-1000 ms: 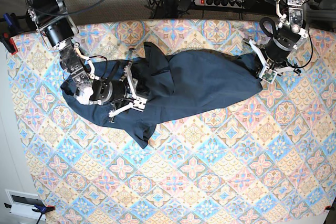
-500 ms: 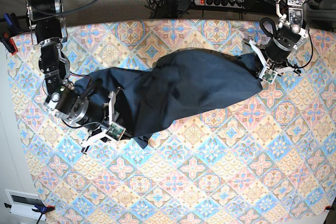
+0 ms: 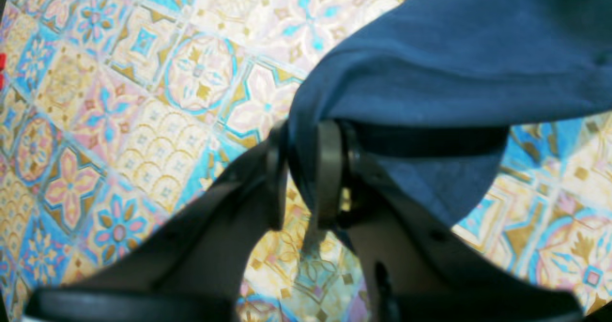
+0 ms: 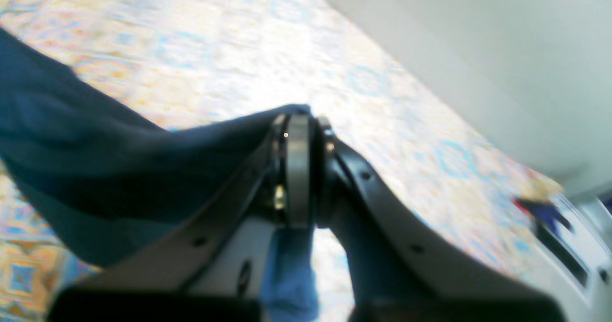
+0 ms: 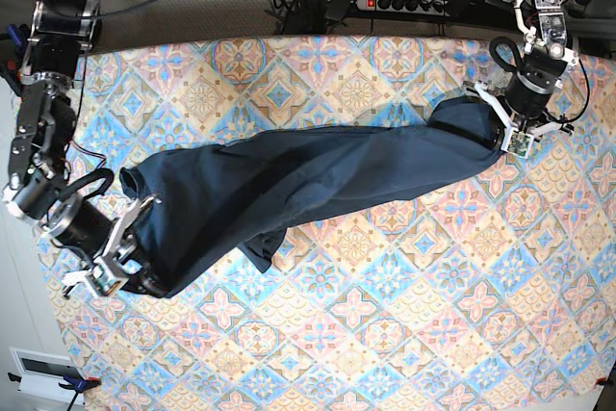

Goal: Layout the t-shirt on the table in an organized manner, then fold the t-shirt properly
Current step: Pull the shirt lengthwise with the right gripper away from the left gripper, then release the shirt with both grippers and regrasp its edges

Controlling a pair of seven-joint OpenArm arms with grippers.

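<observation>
both grippers clamped on the t-shirt, left gripper and right gripper at opposite ends, cloth stretched between over the table. keep tension even, lower together so it lands flat.

The table wears a tile-pattern cloth of blue, pink and cream diamonds. Lying on it is the dark navy t-shirt — stretched in a long band between the right gripper and the left gripper, one loose flap trailing beneath the band.
</observation>
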